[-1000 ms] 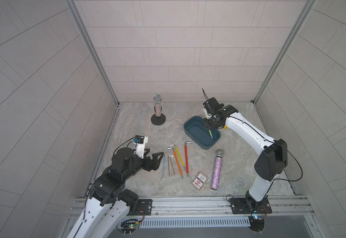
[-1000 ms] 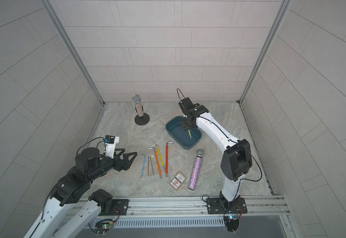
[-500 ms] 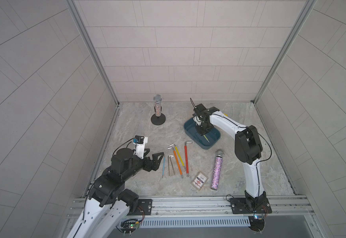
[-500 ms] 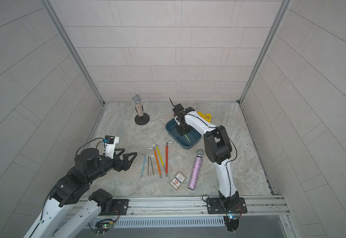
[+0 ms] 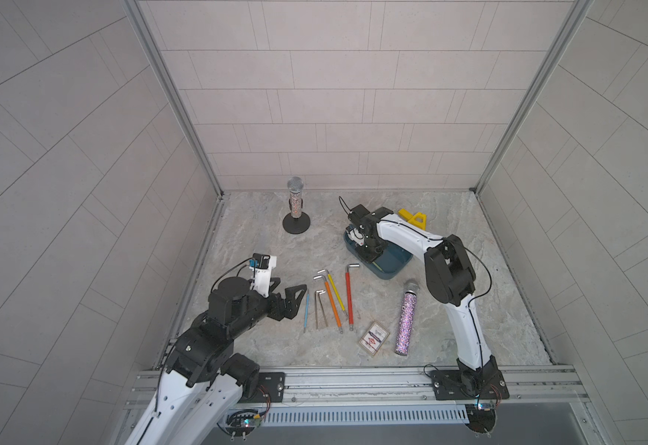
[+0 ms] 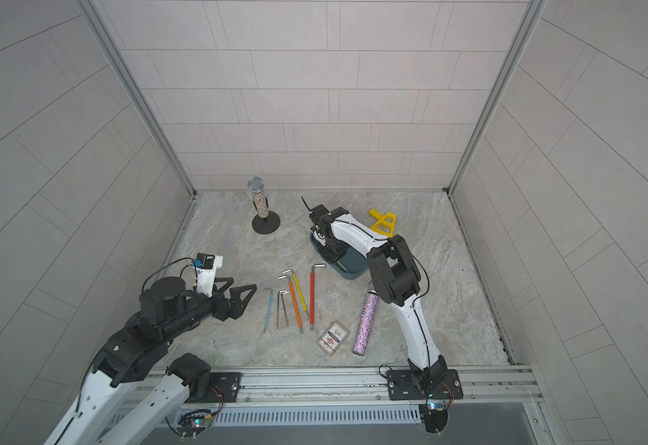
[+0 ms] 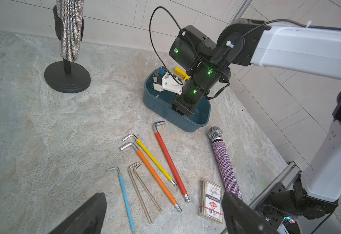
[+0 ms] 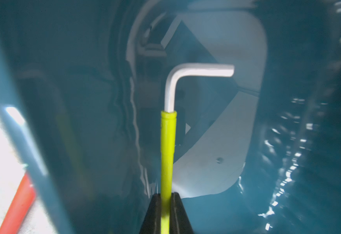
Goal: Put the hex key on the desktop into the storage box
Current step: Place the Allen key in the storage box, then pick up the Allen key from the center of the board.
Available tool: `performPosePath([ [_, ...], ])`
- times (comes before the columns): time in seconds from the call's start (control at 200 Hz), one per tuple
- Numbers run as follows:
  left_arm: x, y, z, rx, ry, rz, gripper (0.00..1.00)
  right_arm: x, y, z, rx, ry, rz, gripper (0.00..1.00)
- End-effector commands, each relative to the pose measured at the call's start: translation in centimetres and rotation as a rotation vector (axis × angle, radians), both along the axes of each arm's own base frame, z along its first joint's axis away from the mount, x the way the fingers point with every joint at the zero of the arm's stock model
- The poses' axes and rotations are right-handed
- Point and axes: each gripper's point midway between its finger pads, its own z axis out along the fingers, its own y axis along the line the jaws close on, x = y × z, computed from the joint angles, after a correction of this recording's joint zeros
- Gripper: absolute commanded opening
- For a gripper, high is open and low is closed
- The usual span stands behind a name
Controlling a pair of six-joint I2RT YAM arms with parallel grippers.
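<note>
Right gripper [image 8: 165, 199]: clamped on key [image 8: 167, 141], low inside box [image 7: 165, 113] for release.
Left gripper [image 5: 292, 284]: wide, near left, beside loose keys [image 5: 332, 304].

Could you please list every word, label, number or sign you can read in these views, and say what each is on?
Card box: print and a red emblem on its face, too small and blurred to read.
Storage box, held hex key, other hex keys: no marking visible.
Nothing else shows readable text.
</note>
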Motion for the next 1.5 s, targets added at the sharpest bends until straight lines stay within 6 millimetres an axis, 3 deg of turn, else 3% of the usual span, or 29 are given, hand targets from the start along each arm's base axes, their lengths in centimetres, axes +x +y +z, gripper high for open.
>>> performPosePath([
  [0.0,0.2,0.0,0.3,-0.004,-0.024,0.005,0.96,0.1,-1.0,0.4,-0.047,-0.003,-0.003,0.2],
  [0.075,0.2,0.0,0.4,-0.005,-0.024,0.005,0.96,0.3,-1.2,0.7,-0.059,-0.02,-0.011,0.41],
  [0.155,0.2,0.0,0.4,-0.005,-0.026,0.004,0.96,0.5,-1.2,1.2,-0.057,-0.038,-0.02,0.48],
  [0.345,0.2,0.0,0.4,-0.006,-0.027,0.005,0.96,1.4,-1.1,3.8,-0.026,-0.116,-0.053,0.46],
  [0.54,0.2,0.1,0.5,-0.003,-0.031,0.012,0.96,2.3,-0.9,10.3,0.062,-0.268,-0.164,0.42],
  [0.64,0.3,0.3,0.5,0.0,-0.033,0.018,0.96,1.0,0.6,13.6,0.15,-0.345,-0.258,0.41],
  [0.71,0.2,0.2,0.5,-0.002,-0.037,0.014,0.96,-0.9,2.7,14.2,0.208,-0.355,-0.309,0.42],
  [0.825,0.1,0.1,0.8,-0.01,-0.046,0.005,0.96,-4.7,5.9,13.2,0.219,-0.332,-0.367,0.43],
  [0.941,-0.1,0.1,1.1,-0.02,-0.059,0.0,0.97,-8.0,8.2,10.5,0.249,-0.257,-0.462,0.43],
  [1.041,-0.1,0.2,1.0,-0.017,-0.06,0.006,0.96,-9.7,9.3,7.9,0.251,-0.217,-0.519,0.43],
  [1.156,-0.1,0.2,0.9,-0.013,-0.055,0.007,0.96,-10.4,9.2,5.5,0.205,-0.192,-0.546,0.43],
  [1.496,-0.2,0.3,1.2,-0.018,-0.067,0.01,0.97,-10.6,8.6,1.1,0.167,-0.09,-0.584,0.4],
])
